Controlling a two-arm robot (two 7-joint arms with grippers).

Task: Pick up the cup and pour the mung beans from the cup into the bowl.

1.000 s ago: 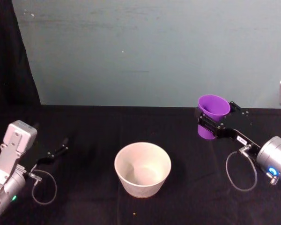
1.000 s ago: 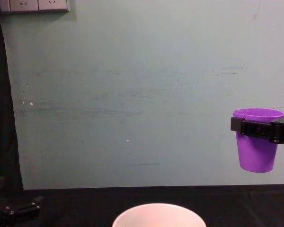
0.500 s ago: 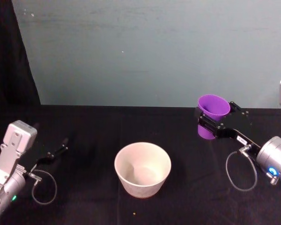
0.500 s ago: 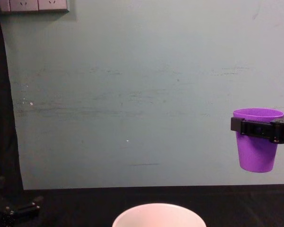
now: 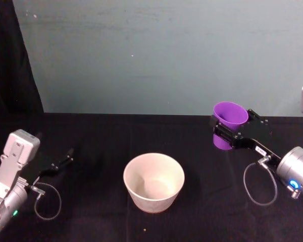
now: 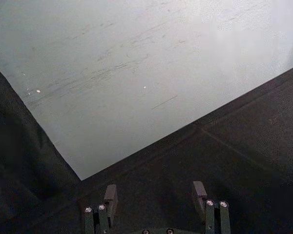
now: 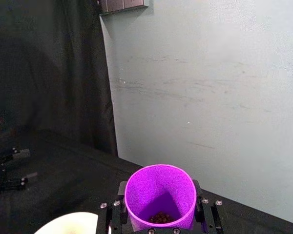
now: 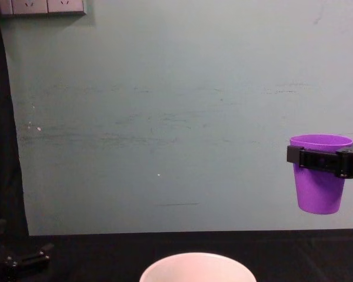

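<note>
My right gripper (image 5: 231, 129) is shut on the purple cup (image 5: 229, 118) and holds it upright in the air, off to the right of the bowl (image 5: 153, 182). Looking down from the right wrist, the cup (image 7: 160, 195) sits between the fingers (image 7: 203, 214) with dark mung beans (image 7: 160, 217) at its bottom. From the chest, the cup (image 8: 318, 182) hangs well above the bowl's rim (image 8: 196, 262), clamped by the right gripper (image 8: 325, 161). The pale bowl stands on the black table in the middle. My left gripper (image 5: 55, 165) rests open low at the left; its fingers (image 6: 109, 197) hold nothing.
A black cloth covers the table (image 5: 91, 136), backed by a pale green wall (image 5: 156, 55). A dark curtain (image 5: 12, 60) hangs at the left. One small speck (image 5: 144, 230) lies on the cloth in front of the bowl.
</note>
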